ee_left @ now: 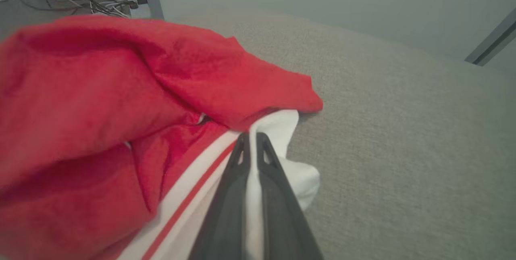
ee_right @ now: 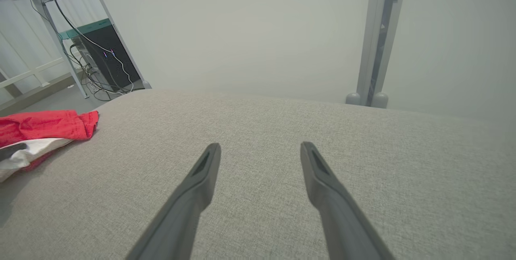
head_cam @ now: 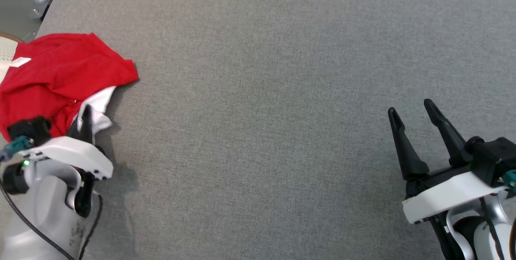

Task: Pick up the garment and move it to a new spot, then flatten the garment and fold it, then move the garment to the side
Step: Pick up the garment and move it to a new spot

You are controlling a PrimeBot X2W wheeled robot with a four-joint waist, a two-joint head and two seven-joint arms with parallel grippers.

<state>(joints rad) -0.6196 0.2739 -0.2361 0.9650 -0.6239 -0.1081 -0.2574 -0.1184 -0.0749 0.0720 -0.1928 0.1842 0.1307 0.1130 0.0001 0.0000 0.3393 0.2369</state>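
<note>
Starting the pickup, the left gripper (ee_left: pixel 250 137) has its fingers clamped on white cloth of the garment (head_cam: pixel 60 74), bunched at the grey table's (head_cam: pixel 262 90) left edge, while the right gripper (head_cam: pixel 410 107) waits with fingers apart, so next probably comes a lift toward the table's middle.

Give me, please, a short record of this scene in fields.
support: grey fabric surface
garment: red and white, crumpled, lying on the robot's left
left gripper: jaws shut on the garment's white part
right gripper: jaws open, empty, above bare fabric
stage: garment gripped, not yet lifted
</note>
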